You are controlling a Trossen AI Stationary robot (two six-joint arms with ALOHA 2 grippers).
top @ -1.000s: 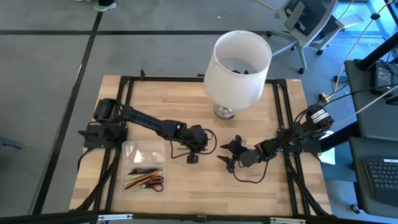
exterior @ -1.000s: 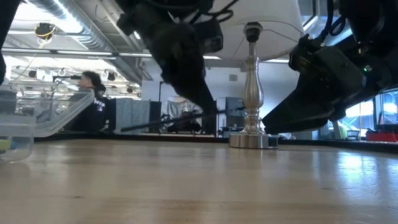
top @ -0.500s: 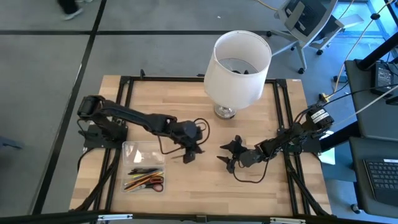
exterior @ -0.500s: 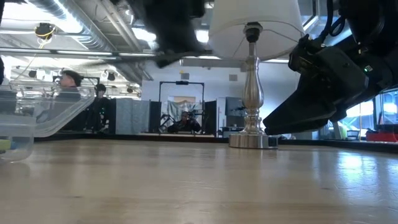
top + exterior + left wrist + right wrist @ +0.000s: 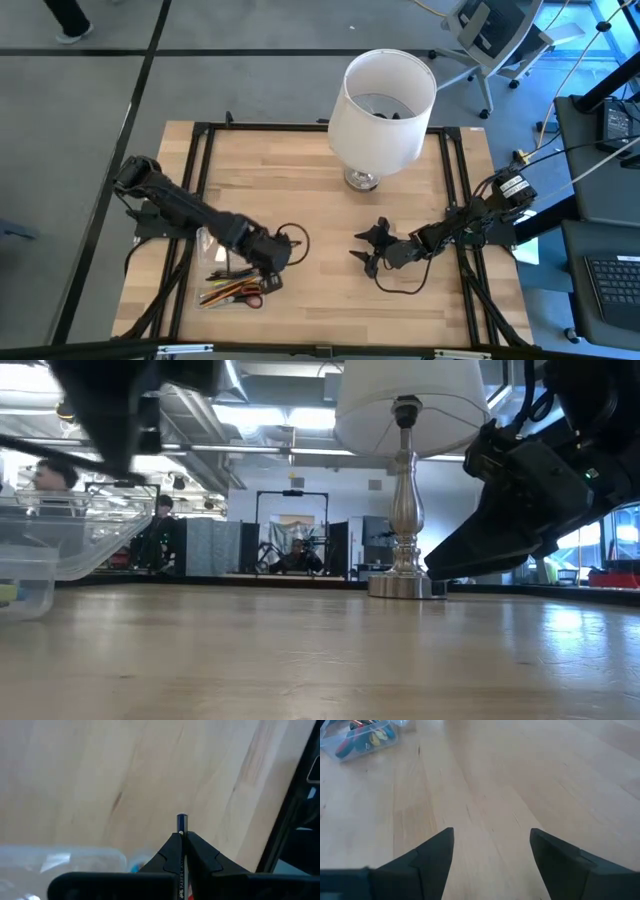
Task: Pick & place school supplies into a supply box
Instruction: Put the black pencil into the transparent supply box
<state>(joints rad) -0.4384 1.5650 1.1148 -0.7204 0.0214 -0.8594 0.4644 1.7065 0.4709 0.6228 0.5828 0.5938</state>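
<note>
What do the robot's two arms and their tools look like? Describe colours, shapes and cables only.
Both arms are black and built of jointed segments. The left arm trails a thin black cable that loops beside its tool. The right arm carries a white label near its base, and a black cable curls under its tool. Each tool ends in two dark, wedge-shaped fingers.

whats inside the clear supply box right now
Pens and pencils in orange, yellow and dark, plus red-handled scissors, lie in the supply box. The left gripper covers its right edge.
</note>
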